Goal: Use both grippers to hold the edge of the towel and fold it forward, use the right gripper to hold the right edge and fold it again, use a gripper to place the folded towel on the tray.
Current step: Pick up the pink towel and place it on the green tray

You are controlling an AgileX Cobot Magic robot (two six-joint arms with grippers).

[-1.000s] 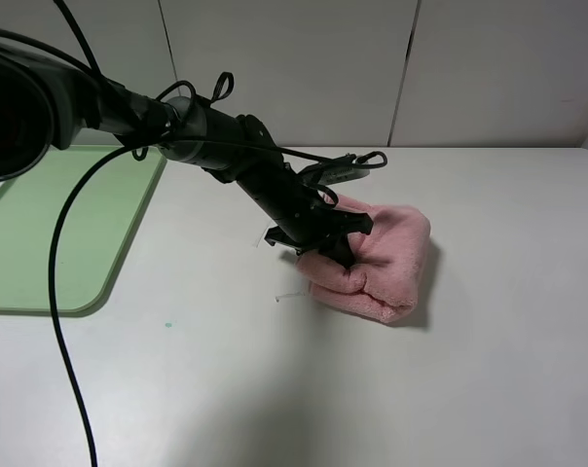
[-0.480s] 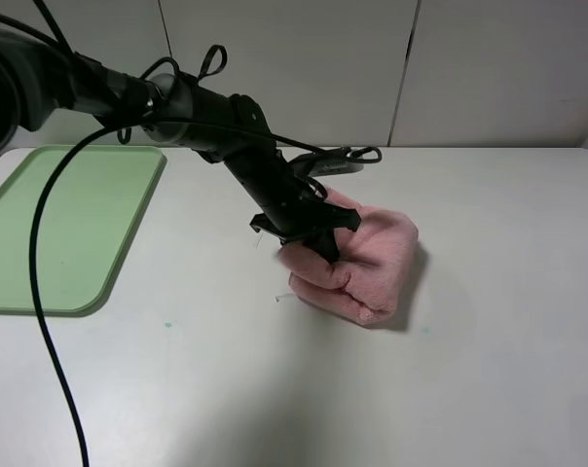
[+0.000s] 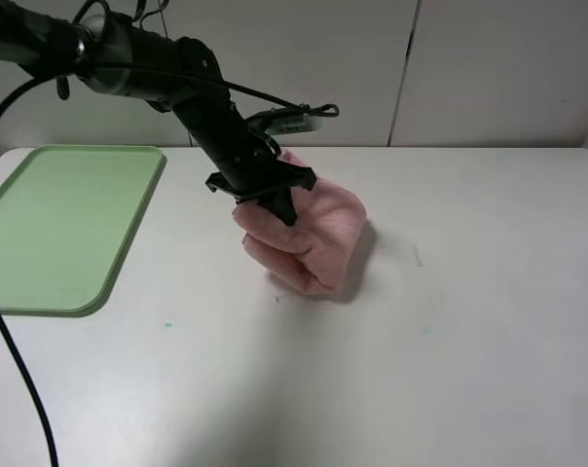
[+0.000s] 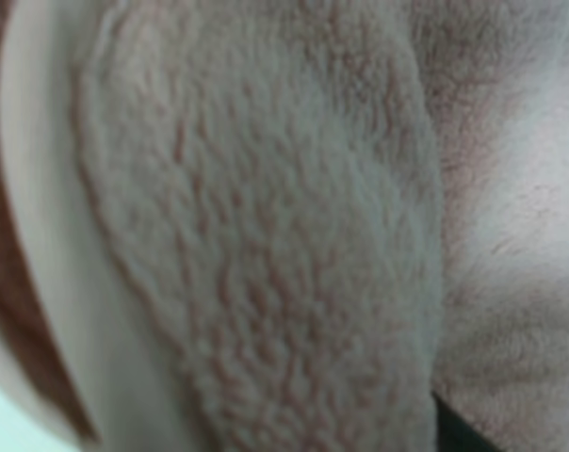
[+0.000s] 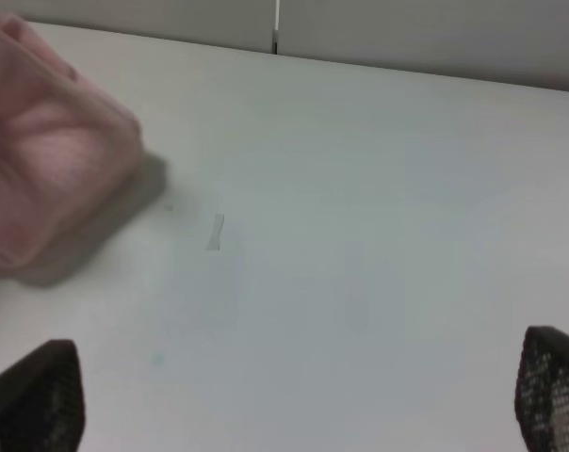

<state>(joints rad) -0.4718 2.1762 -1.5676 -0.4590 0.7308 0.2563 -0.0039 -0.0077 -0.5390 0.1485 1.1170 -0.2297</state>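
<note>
Towel [image 3: 309, 238]: folded pink bundle, left gripper [image 3: 282, 206] fingers clenched on its upper fold, lower part sagging to tabletop [image 3: 450, 331], well apart from tray [image 3: 51, 233]. Judged soft, light, limp; folds may slip, pinch all layers. Right gripper [image 5: 284, 395] fingers spread, holding nothing.

High camera faces the table [image 3: 469, 341]; wrist cameras sit close, sharing the towel [image 3: 313, 238].

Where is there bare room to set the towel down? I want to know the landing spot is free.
The tray looks bare across its whole green surface inside the rim. The table is also bare to the right of the towel and along the front edge. It is crowded only mid-table, where the left gripper holds the bunched towel.
</note>
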